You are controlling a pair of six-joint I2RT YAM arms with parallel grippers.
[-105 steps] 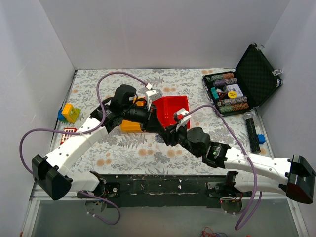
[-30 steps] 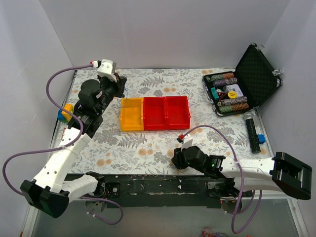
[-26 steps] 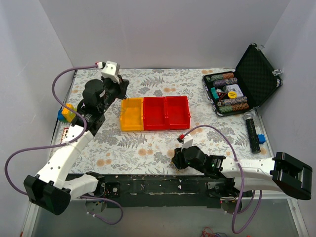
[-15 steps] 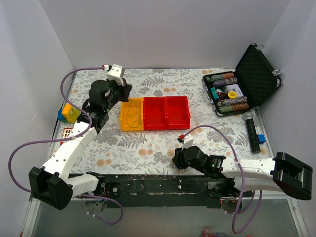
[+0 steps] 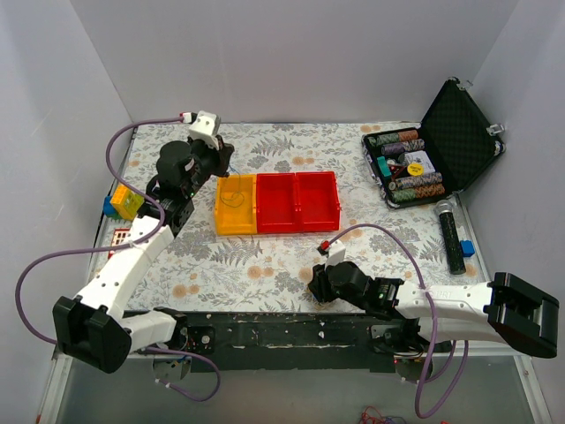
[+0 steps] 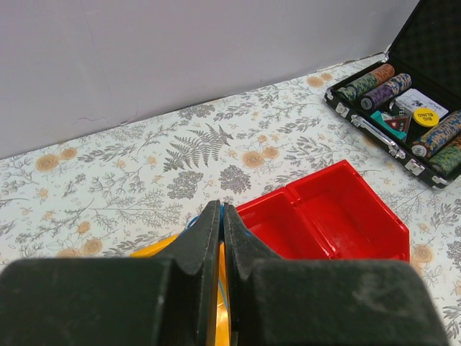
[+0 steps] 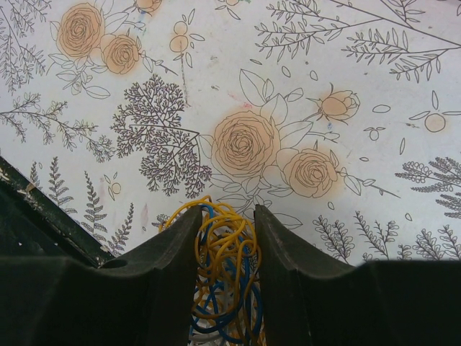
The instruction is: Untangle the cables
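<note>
Lying lengthwise within right gripper (image 7: 227, 216): cables (image 7: 220, 277) clump.

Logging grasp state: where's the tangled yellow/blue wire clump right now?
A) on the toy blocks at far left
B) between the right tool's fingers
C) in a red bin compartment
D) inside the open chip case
B: the right wrist view shows the looped yellow and blue cables bunched between the two fingers of the right tool.
</note>
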